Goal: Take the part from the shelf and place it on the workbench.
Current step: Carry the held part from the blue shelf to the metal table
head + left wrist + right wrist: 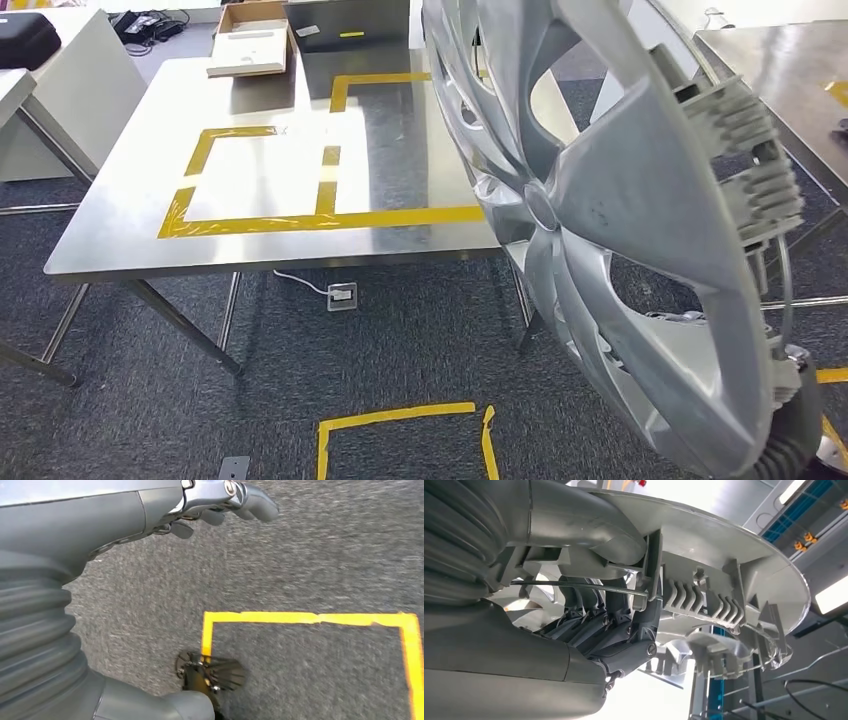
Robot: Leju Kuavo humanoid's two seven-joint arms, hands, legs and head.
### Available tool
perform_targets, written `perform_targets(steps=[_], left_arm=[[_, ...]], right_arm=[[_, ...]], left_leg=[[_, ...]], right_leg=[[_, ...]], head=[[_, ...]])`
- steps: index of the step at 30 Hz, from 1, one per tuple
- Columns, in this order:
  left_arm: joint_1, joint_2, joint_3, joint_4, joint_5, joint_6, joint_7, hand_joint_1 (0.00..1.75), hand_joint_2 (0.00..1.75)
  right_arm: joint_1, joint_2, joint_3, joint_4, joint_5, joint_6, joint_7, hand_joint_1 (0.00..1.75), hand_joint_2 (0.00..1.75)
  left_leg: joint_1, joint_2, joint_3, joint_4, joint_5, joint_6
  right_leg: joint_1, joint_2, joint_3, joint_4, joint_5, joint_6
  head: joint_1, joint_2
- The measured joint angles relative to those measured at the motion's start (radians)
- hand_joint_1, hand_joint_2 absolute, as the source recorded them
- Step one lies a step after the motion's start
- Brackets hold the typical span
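The part is a large silver wheel cover [610, 220] with curved spokes, held up on edge at the right of the head view, in front of the workbench's right end. My right hand [609, 630] grips its rim from the back, thumb on one face and fingers [589, 622] hooked among the clips and wire ring; the wrist [795, 420] shows below the cover. The steel workbench [270, 180] carries yellow tape outlines [320, 215]. My left hand [220, 502] hangs over grey carpet, fingers loosely apart, holding nothing.
A cardboard box [250, 40] sits at the workbench's far edge. A white table with a black bag [25, 40] stands at the left, another steel table [790, 70] at the right. Yellow tape marks a square on the carpet [400, 430], near a small white box [342, 297].
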Motion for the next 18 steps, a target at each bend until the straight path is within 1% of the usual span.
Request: perform_targets(steps=[1, 2, 3, 4, 5, 6, 8, 9, 10, 11, 12, 13, 14, 15, 16, 17, 18], left_arm=[[-0.001, 0.000, 0.000, 0.000, 0.000, 0.000, 0.001, 0.00, 1.75], [-0.001, 0.000, 0.000, 0.000, 0.001, 0.001, 0.003, 0.00, 1.75], [0.000, 0.000, 0.001, 0.000, 0.001, 0.002, 0.004, 0.00, 1.75], [0.001, -0.001, 0.001, 0.001, 0.002, 0.003, 0.006, 0.00, 1.75], [0.003, -0.001, 0.001, 0.001, 0.002, 0.004, 0.007, 0.00, 1.75], [0.004, 0.000, 0.002, 0.001, 0.002, 0.005, 0.007, 0.00, 1.75], [0.004, 0.000, 0.002, 0.001, 0.002, 0.005, 0.007, 0.00, 1.75], [0.005, 0.001, 0.002, 0.001, 0.002, 0.006, 0.006, 0.00, 1.75], [0.005, 0.001, 0.003, 0.001, 0.001, 0.005, 0.006, 0.00, 1.75], [0.005, 0.001, 0.003, 0.002, 0.001, 0.005, 0.005, 0.00, 1.75], [0.005, 0.001, 0.003, 0.002, -0.001, 0.004, 0.004, 0.00, 1.75], [0.004, 0.001, 0.004, 0.001, -0.002, 0.002, 0.003, 0.00, 1.75], [0.004, 0.001, 0.004, 0.001, -0.004, 0.000, 0.002, 0.00, 1.75], [0.003, 0.001, 0.005, 0.000, -0.006, -0.002, 0.001, 0.00, 1.75], [0.001, 0.001, 0.006, 0.000, -0.008, -0.003, 0.000, 0.00, 1.75], [0.000, 0.002, 0.006, -0.001, -0.010, -0.006, -0.001, 0.00, 1.75], [0.000, 0.002, 0.007, -0.001, -0.012, -0.008, -0.001, 0.00, 1.75]], right_arm=[[0.000, 0.000, 0.000, 0.000, 0.000, 0.001, 0.000, 1.75, 1.75], [0.000, 0.000, -0.001, 0.001, -0.001, 0.002, -0.001, 1.75, 1.75], [0.000, 0.000, -0.001, 0.002, -0.002, 0.003, -0.001, 1.75, 1.75], [0.001, 0.000, -0.002, 0.003, -0.003, 0.004, -0.002, 1.75, 1.75], [0.001, 0.000, -0.002, 0.004, -0.004, 0.006, -0.003, 1.75, 1.75], [0.002, 0.000, -0.003, 0.006, -0.005, 0.008, -0.005, 1.75, 1.75], [0.002, 0.000, -0.004, 0.007, -0.008, 0.013, -0.007, 1.75, 1.75], [0.003, 0.000, -0.005, 0.008, -0.009, 0.015, -0.008, 1.75, 1.75], [0.003, 0.000, -0.006, 0.008, -0.010, 0.015, -0.009, 1.75, 1.75], [0.004, 0.000, -0.008, 0.008, -0.011, 0.015, -0.009, 1.75, 1.75], [0.005, 0.000, -0.009, 0.007, -0.011, 0.014, -0.008, 1.75, 1.75], [0.007, 0.000, -0.010, 0.005, -0.010, 0.012, -0.006, 1.75, 1.75], [0.010, 0.000, -0.012, 0.002, -0.010, 0.010, -0.004, 1.75, 1.75], [0.012, 0.000, -0.013, -0.001, -0.009, 0.008, -0.002, 1.75, 1.75], [0.015, 0.000, -0.015, -0.004, -0.008, 0.006, 0.001, 1.75, 1.75], [0.018, 0.000, -0.016, -0.006, -0.008, 0.004, 0.003, 1.75, 1.75], [0.022, 0.000, -0.018, -0.007, -0.007, 0.003, 0.004, 1.75, 1.75]], left_leg=[[0.000, -0.001, -0.029, 0.052, -0.026, -0.002], [0.000, -0.001, -0.068, 0.114, -0.054, -0.004], [0.000, -0.001, -0.110, 0.172, -0.076, -0.006], [0.000, -0.001, -0.143, 0.208, -0.082, -0.006], [-0.001, -0.001, -0.160, 0.210, -0.068, -0.003], [-0.002, -0.001, -0.160, 0.175, -0.032, 0.001], [-0.009, -0.002, -0.134, 0.050, 0.066, 0.013], [-0.013, -0.003, -0.122, 0.000, 0.093, 0.020], [-0.017, -0.004, -0.115, -0.029, 0.109, 0.026], [-0.019, -0.004, -0.114, -0.037, 0.109, 0.032], [-0.019, -0.005, -0.109, -0.042, 0.106, 0.037], [-0.016, -0.005, -0.101, -0.046, 0.109, 0.042], [-0.013, -0.006, -0.092, -0.051, 0.107, 0.047], [-0.009, -0.006, -0.081, -0.055, 0.104, 0.052], [-0.006, -0.006, -0.072, -0.059, 0.099, 0.055], [-0.006, -0.007, -0.066, -0.060, 0.093, 0.057], [-0.005, -0.007, -0.061, -0.061, 0.087, 0.056]], right_leg=[[0.000, 0.000, 0.008, -0.001, -0.006, -0.005], [0.001, 0.001, 0.015, -0.001, -0.013, -0.009], [0.003, 0.003, 0.022, 0.000, -0.020, -0.011], [0.005, 0.006, 0.030, 0.000, -0.028, -0.012], [0.007, 0.009, 0.041, 0.000, -0.037, -0.013], [0.008, 0.011, 0.054, 0.000, -0.046, -0.012], [0.010, 0.013, 0.081, 0.000, -0.067, -0.008], [0.010, 0.014, 0.089, 0.000, -0.076, -0.004], [0.010, 0.015, 0.093, -0.001, -0.083, 0.002], [0.009, 0.016, 0.095, 0.000, -0.087, 0.008], [0.010, 0.017, 0.098, 0.001, -0.088, 0.014], [0.010, 0.016, 0.100, 0.006, -0.091, 0.019], [0.011, 0.015, 0.099, 0.020, -0.093, 0.024], [0.011, 0.014, 0.086, 0.049, -0.102, 0.029], [0.008, 0.012, 0.058, 0.096, -0.118, 0.035], [0.005, 0.010, 0.017, 0.158, -0.142, 0.042], [0.001, 0.009, -0.029, 0.221, -0.164, 0.049]], head=[[0.000, 0.000], [-0.001, 0.000], [-0.001, 0.000], [-0.001, 0.000], [-0.001, 0.000], [-0.001, 0.000], [0.000, 0.000], [0.001, 0.000], [0.001, 0.000], [0.001, 0.000], [0.000, 0.000], [0.000, 0.000], [0.001, 0.000], [0.003, 0.000], [0.005, 0.000], [0.008, 0.000], [0.008, 0.000]])
